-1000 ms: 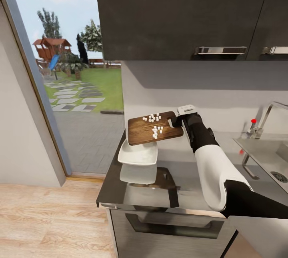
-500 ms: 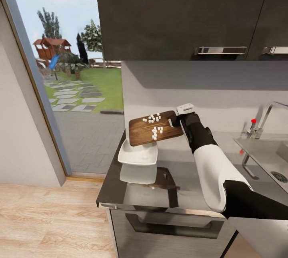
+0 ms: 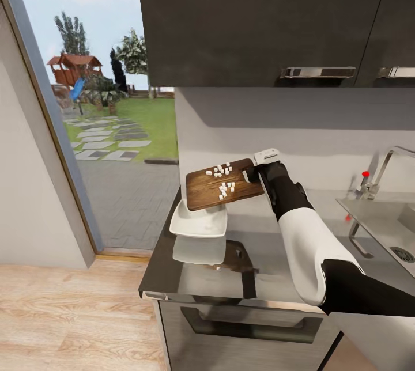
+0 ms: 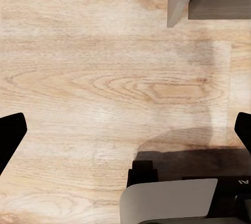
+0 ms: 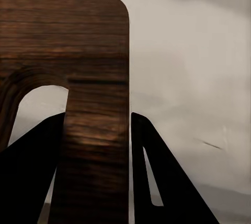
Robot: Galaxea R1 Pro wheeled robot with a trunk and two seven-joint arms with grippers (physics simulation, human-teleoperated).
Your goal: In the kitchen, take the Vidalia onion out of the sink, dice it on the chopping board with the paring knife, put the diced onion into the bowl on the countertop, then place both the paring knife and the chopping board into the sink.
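Note:
My right gripper is shut on the right end of the brown chopping board and holds it in the air, tilted down toward its left end, over the white bowl. The bowl stands on the grey countertop. Small white pieces of diced onion lie on the board. In the right wrist view the board is clamped between the two dark fingers. My left gripper hangs open over the wooden floor. The sink lies at the right. The paring knife is out of view.
The faucet with a red knob stands behind the sink. Dark wall cabinets hang above the counter. A drawer with a black handle sits under it. A glass door opens to the garden at left.
The board has stayed almost still over the bowl in the last second; the onion pieces have hardly shifted. The bowl has not moved.

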